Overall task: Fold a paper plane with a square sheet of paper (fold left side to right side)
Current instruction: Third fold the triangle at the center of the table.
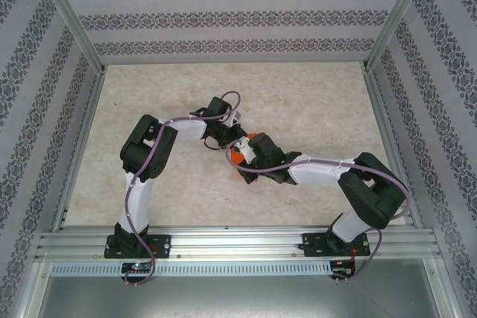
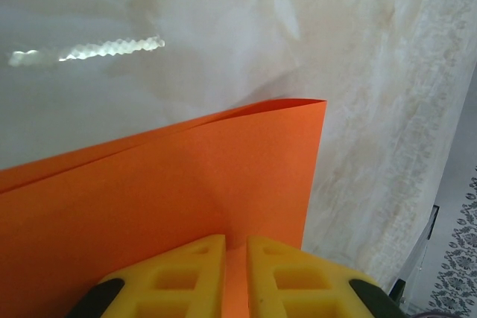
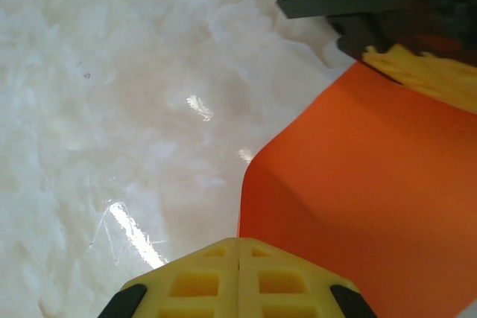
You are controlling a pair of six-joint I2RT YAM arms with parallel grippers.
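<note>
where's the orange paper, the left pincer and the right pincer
orange paper (image 2: 186,184), left wrist view, middle of its flat face
left pincer (image 2: 236,247), left wrist view, gap between its yellow tips
right pincer (image 3: 238,247), right wrist view, seam between its yellow tips

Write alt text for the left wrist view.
The left claw is closing on an orange paper that is doubled over, its two layers slightly apart along the top edge. A pale marbled table lies behind.

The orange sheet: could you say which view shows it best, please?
Left wrist: the orange sheet is close, both layers and a corner clear. Right wrist shows one curved part; the top view, a small patch.
</note>
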